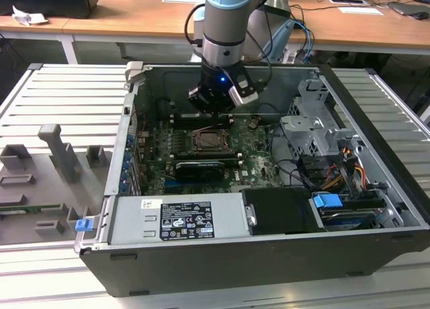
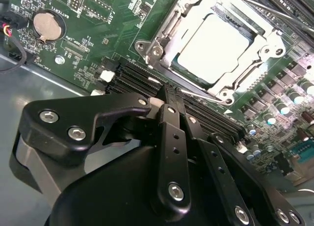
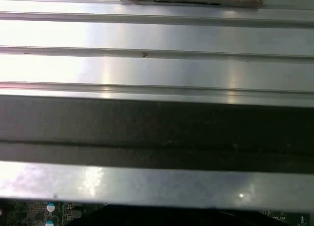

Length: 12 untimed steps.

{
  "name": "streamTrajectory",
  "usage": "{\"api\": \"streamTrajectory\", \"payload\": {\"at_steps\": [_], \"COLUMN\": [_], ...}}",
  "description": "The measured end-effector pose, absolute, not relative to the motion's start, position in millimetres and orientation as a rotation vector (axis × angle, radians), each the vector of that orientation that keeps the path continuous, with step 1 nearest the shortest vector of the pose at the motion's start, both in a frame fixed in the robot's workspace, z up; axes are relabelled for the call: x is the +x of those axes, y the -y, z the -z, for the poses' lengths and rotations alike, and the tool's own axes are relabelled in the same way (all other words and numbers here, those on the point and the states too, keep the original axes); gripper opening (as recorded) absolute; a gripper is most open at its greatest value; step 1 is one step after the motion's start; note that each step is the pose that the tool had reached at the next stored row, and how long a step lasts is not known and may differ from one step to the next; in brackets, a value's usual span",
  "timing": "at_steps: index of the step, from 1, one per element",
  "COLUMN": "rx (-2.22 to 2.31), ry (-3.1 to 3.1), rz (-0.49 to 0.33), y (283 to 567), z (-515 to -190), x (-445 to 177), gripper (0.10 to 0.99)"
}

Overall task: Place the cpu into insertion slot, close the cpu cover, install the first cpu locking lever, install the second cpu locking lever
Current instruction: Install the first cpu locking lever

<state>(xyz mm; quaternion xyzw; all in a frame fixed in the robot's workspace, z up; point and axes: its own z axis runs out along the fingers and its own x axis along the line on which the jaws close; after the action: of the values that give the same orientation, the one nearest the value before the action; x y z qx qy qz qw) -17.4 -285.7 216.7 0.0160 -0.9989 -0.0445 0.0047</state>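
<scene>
White lettering ran across the green circuit board [image 2: 88, 49] and print covered the white label [image 1: 176, 220] on the grey power supply [image 1: 178, 222], none of it legible.

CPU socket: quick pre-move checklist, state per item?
1. cpu seated in the insertion slot: ok, silver top sits flat inside the frame.
2. cpu cover down over the chip: ok, frame lies around it.
3. Locking levers latched: cannot tell.
4. gripper empty: ok, fingers closed together, nothing between.
5. Gripper clear of socket: no, fingertips at its locking lever over the memory slots.
6. Coin battery and nearby board unobstructed: ok.
</scene>
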Motion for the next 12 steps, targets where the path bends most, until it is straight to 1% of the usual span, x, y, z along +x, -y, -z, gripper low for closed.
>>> {"api": "streamTrajectory", "payload": {"at_steps": [2, 12], "rx": [0.049, 0.048], "ry": [3.128, 3.128], "rz": [0.15, 0.148], "y": [285.8, 285.9], "z": [-216.3, -208.3], "x": [-17.0, -14.2], "gripper": [0.106, 0.106]}}
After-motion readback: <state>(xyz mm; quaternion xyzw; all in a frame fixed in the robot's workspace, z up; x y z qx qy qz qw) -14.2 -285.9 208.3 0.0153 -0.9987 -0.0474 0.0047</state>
